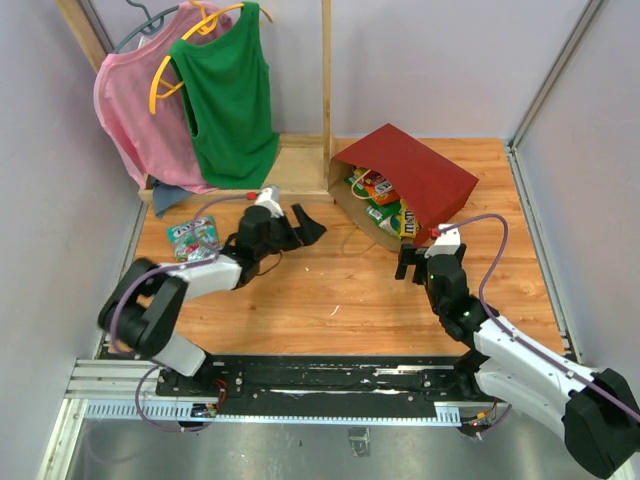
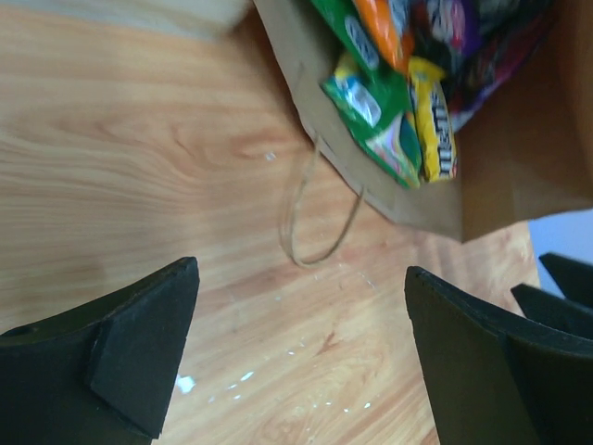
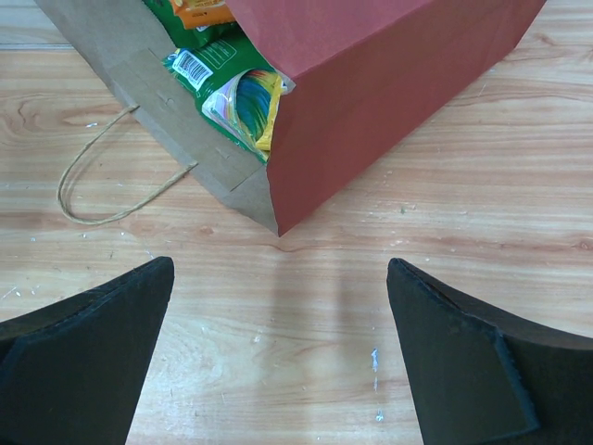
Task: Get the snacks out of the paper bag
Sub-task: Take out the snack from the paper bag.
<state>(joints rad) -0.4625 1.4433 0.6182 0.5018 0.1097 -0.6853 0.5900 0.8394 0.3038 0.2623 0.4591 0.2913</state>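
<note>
Snacks (image 1: 378,200) sit in the mouth of the paper bag (image 1: 425,175), which lies on its side on the table (image 1: 330,290). The mouth opens toward the left end effector (image 2: 301,278), so the packets lie ahead of it. The right end effector (image 3: 280,278) is near too, but it faces the bag's red corner. Both are wide apart and hold nothing. I think the left one has the easier reach.

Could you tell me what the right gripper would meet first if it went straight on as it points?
Most likely the paper bag, at its near corner where the red side meets the brown mouth edge. Only bare table lies between it and the open right gripper; its height is unclear.
</note>
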